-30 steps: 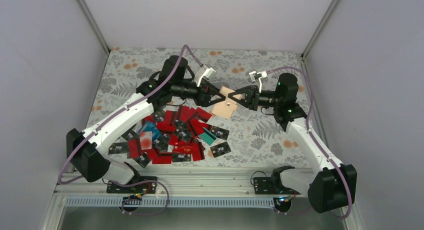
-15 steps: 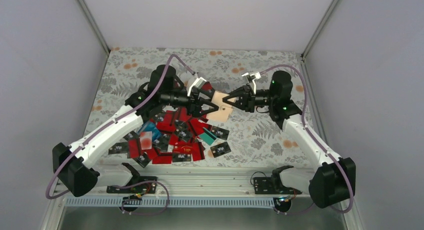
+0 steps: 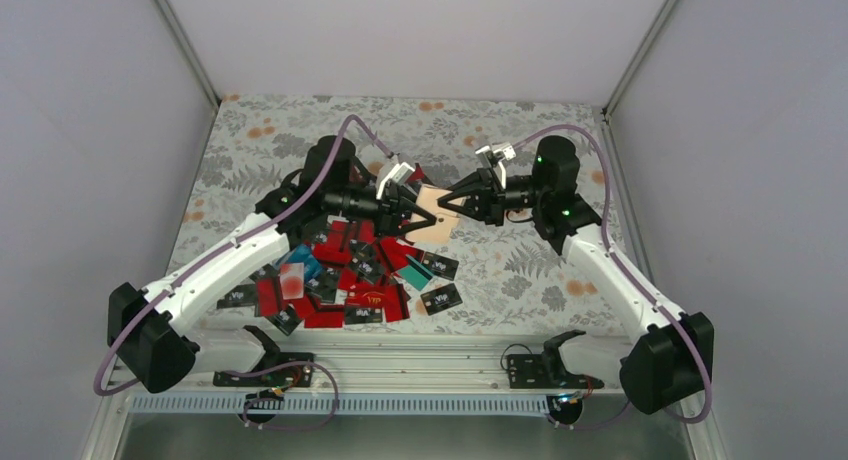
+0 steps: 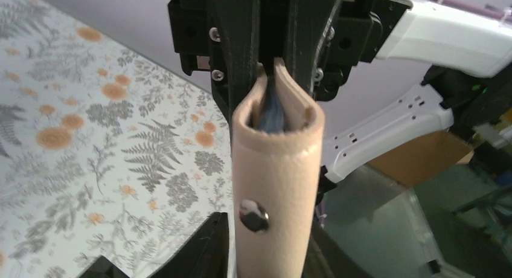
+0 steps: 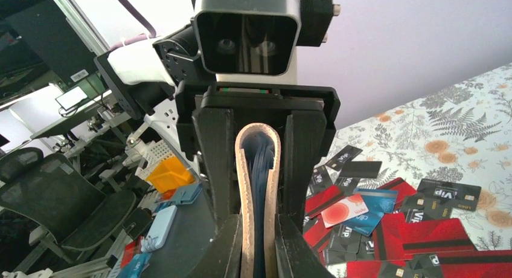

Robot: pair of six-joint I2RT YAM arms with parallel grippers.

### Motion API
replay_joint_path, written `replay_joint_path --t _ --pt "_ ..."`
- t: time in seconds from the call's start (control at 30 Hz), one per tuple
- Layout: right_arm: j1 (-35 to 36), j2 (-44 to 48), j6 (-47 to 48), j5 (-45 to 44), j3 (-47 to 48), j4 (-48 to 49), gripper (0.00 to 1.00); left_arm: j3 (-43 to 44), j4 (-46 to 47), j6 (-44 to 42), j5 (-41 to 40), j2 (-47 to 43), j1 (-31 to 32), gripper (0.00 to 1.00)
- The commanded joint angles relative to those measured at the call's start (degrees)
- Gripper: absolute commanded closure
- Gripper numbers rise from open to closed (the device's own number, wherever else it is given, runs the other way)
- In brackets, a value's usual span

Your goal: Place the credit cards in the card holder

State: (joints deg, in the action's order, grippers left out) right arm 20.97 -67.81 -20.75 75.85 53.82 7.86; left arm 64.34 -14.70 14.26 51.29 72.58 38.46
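card holder [image 4: 278, 187] midair, folded; right fingers pinch one end, left fingers partly open around the other

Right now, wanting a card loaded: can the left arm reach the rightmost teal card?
Probably not yet: the left end effector is partly open around the card holder, held by the right end effector. The teal card looks mostly uncovered.

Tan card holder [image 3: 437, 218], red, black, teal credit cards [image 3: 352, 272], grey floral table [image 3: 530, 270]
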Motion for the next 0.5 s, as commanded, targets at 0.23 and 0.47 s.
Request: replay_joint_path --t 0.23,0.47 --pt "0.96 -0.04 4.74 0.91 3.39 -4.61 0.95 -0.21 -1.25 -1.46 -1.1 -4.72 -0.39 0.54" --pt "1.68 -0.36 5.23 2.05 3.39 -4.5 0.96 -1.07 -0.02 -0.56 -0.57 -3.82 -0.38 0.76"
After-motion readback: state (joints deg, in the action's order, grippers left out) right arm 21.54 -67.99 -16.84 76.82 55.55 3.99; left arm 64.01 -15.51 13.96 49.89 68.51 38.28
